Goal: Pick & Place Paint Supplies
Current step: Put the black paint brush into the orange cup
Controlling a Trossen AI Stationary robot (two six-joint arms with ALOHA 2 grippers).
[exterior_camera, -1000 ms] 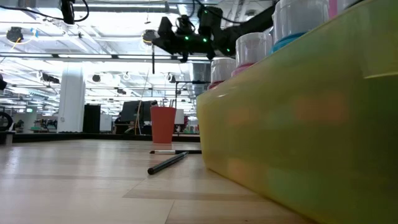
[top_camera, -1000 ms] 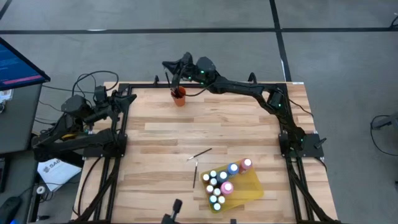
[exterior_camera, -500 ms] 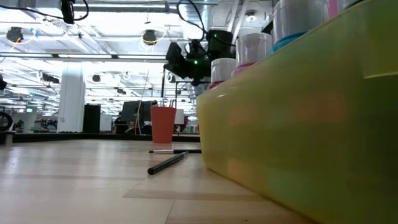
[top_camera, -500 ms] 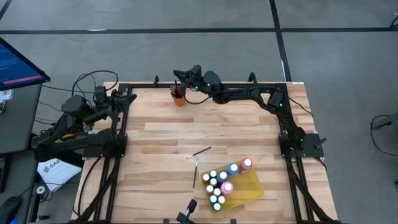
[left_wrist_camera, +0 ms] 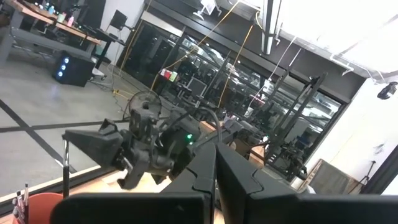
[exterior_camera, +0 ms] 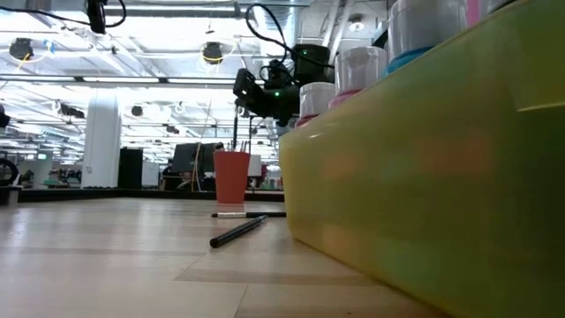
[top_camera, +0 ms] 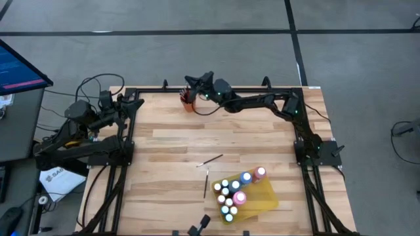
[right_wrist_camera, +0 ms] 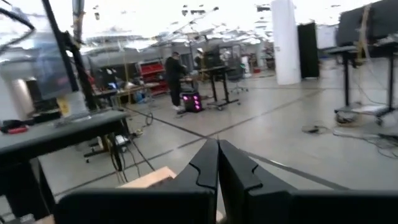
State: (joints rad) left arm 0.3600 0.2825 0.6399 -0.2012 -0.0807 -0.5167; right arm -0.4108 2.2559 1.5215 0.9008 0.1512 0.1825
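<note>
While right claw [top_camera: 192, 81] hovers closed, brushes [top_camera: 211, 160] lie well apart.

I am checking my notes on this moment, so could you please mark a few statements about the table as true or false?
1. The orange cup stands at the far edge of the table. True.
2. The paint bottles stand in the cup. False: they stand on the yellow tray.
3. Two brushes lie on the table. True.
4. The right gripper is open. False: shut, by the cup.
5. The left gripper reaches over the tray. False: it waits at the left edge.
</note>
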